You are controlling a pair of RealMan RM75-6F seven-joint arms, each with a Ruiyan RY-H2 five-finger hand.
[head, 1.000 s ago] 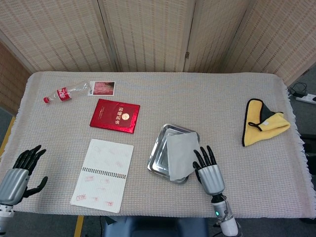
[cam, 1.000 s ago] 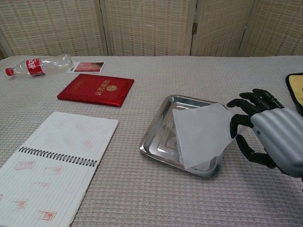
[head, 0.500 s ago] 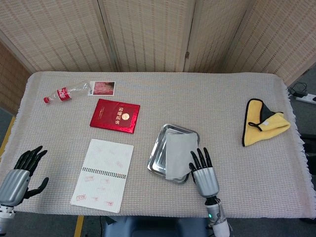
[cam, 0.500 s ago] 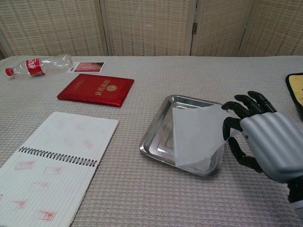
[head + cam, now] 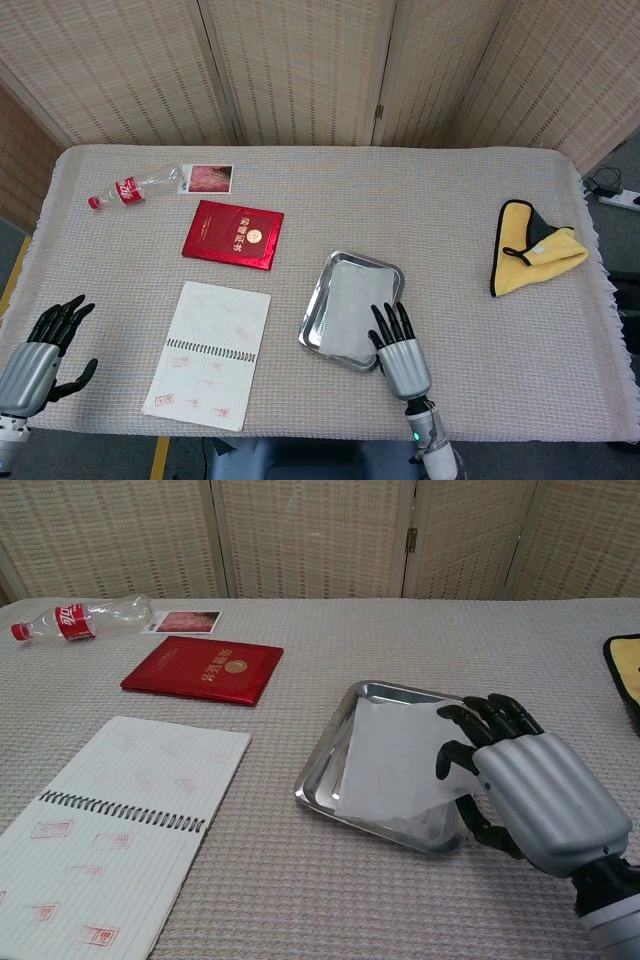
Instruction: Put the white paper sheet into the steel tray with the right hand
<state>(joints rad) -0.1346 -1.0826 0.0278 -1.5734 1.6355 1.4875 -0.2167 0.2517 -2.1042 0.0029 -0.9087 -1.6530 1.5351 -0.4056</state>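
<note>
Your right hand (image 5: 525, 790) has moved left; its fingers now press the white paper sheet (image 5: 395, 760), which has dropped flatter inside the steel tray (image 5: 318, 305). Left hand (image 5: 40, 355) stays spread, empty.

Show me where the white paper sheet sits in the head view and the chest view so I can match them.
Head view: white paper sheet lies in the steel tray, lower centre, under the right robot hand's fingertips.
Chest view: white paper sheet lies in the steel tray, centre right, just left of the right robot hand.
Shared landmark: red booklet, up and left of the tray in both.
</note>
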